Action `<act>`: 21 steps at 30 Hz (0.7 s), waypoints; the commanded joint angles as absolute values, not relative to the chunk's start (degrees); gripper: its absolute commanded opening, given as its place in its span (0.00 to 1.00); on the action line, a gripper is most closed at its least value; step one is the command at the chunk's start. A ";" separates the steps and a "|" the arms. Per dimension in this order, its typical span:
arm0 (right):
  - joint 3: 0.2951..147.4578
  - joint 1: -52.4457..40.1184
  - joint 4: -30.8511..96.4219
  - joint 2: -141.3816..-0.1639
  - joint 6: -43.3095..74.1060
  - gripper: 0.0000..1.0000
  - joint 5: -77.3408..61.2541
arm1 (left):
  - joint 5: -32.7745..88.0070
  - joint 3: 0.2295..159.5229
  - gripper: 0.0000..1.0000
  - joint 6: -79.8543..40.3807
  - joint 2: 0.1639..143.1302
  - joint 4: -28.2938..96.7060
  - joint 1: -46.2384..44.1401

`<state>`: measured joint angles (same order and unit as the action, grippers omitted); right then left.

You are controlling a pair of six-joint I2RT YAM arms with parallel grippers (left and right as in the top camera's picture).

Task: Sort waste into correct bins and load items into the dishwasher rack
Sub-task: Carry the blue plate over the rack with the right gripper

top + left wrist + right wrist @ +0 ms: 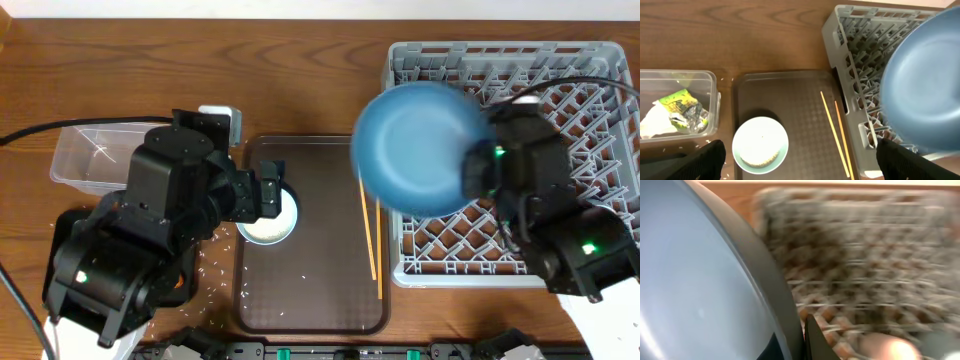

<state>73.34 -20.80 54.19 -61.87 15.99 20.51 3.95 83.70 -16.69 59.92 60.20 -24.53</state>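
Note:
My right gripper [472, 172] is shut on the rim of the large blue plate [418, 148] and holds it tilted above the left edge of the grey dishwasher rack [560, 90]. In the right wrist view the plate [700, 280] fills the left, its rim pinched in the gripper [802, 340]. My left gripper [800, 156] hangs open and empty over the brown tray, with the white bowl [760, 145] at its left edge. Two chopsticks [837, 132] lie on the tray's right side. The clear tub [712, 100] holds a yellow-green wrapper [680, 101], foil [690, 119] and white paper [655, 122].
The dark brown serving tray [320, 290] lies between the arms. White rice grains [215, 272] are scattered on the wooden table to the tray's left. The rack [865, 255] is blurred in the right wrist view. The left arm covers the table's front left.

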 commanded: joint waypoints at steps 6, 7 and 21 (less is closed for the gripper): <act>73.87 -10.74 47.09 -62.28 16.03 0.01 52.93 | 3.99 84.62 0.99 -16.51 59.02 60.51 -24.29; 73.87 -10.11 44.21 -62.89 13.89 0.01 55.86 | 3.99 84.62 0.99 -16.49 59.05 60.51 -24.29; 73.87 -2.66 21.39 -79.29 -8.84 0.01 70.65 | 3.79 84.62 0.98 -15.20 59.02 60.58 -24.29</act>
<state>73.34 -5.13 21.89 -76.29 -4.69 66.35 3.92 83.70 -16.23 59.24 60.45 -24.47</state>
